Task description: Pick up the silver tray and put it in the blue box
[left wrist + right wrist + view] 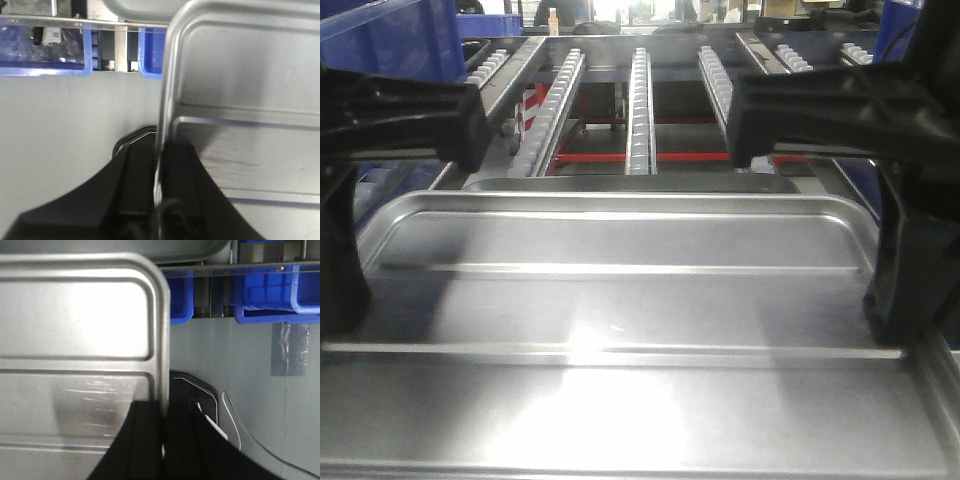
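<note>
Left gripper (159,150) pinches the silver tray's (620,300) left rim and right gripper (165,410) pinches the right rim, so the tray spans between them. Roller rails (640,100) sit dead ahead, with blue bins (45,55) behind.

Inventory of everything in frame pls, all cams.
silver tray: 1, brushed metal, foreground, gripped at both side rims
second tray: 1, silver, just beyond the first, mostly hidden
roller rails: several, pale grey, behind the trays
red bars: a few, red, under the rails
blue boxes: several, blue, far left and right; exact count unclear
floor: grey, below the tray in wrist views
left hand: 1, black, shut on tray's left rim
right hand: 1, black, shut on tray's right rim
</note>
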`<state>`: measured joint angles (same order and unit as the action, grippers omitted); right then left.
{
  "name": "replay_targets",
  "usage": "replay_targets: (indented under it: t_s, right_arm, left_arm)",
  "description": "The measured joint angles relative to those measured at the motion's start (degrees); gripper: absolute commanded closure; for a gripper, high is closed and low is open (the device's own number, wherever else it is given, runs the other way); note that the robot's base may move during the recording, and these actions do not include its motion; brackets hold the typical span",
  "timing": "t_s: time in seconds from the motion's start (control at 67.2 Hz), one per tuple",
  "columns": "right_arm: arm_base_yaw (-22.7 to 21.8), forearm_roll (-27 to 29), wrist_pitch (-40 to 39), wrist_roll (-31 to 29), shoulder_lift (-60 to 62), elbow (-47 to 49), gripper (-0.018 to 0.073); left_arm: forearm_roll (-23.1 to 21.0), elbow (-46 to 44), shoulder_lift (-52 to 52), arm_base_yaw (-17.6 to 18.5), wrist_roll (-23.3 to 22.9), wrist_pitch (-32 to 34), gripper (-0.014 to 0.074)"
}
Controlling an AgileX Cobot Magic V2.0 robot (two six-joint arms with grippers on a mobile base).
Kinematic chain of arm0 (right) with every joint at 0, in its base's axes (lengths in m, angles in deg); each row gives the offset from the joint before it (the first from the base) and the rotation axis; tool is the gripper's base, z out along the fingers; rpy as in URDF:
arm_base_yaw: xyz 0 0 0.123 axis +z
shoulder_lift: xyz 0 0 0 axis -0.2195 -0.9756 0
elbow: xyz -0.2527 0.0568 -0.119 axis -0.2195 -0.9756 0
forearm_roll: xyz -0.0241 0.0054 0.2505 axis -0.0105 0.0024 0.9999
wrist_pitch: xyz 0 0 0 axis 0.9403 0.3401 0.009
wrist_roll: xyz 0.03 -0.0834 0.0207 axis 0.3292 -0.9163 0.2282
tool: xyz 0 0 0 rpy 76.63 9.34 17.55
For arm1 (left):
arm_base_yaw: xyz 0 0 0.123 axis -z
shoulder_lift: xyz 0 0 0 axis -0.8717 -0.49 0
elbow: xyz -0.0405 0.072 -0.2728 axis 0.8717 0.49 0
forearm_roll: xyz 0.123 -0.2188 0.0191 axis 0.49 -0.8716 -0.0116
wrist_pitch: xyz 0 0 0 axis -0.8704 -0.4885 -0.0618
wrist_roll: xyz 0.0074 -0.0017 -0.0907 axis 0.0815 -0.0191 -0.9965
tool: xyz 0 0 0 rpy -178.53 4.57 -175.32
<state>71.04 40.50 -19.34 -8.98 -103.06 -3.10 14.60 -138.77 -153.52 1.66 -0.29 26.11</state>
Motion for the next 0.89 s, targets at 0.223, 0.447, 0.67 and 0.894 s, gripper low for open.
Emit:
replay_targets:
  t_s: [0.223,0.447,0.67,0.894]
  right_arm:
    - [0.27,-1.02,0.38,0.35,0.00,-0.13,0.0501]
    - [0.27,-1.02,0.38,0.59,0.00,-0.13,0.0501]
    - [0.27,-1.02,0.38,0.79,0.00,-0.13,0.0501]
    - [0.27,-1.02,0.38,0.95,0.00,-0.13,0.0501]
  left_arm:
    - [0.54,0.12,0.00,1.20,-0.59,-0.16,0.0591]
    - [0.54,0.12,0.22,1.20,-0.59,-0.16,0.0591]
    - [0.54,0.12,0.22,1.20,-0.49,-0.29,0.0591]
    - [0.13,0.12,0.34,1.31,-0.08,-0.52,0.0591]
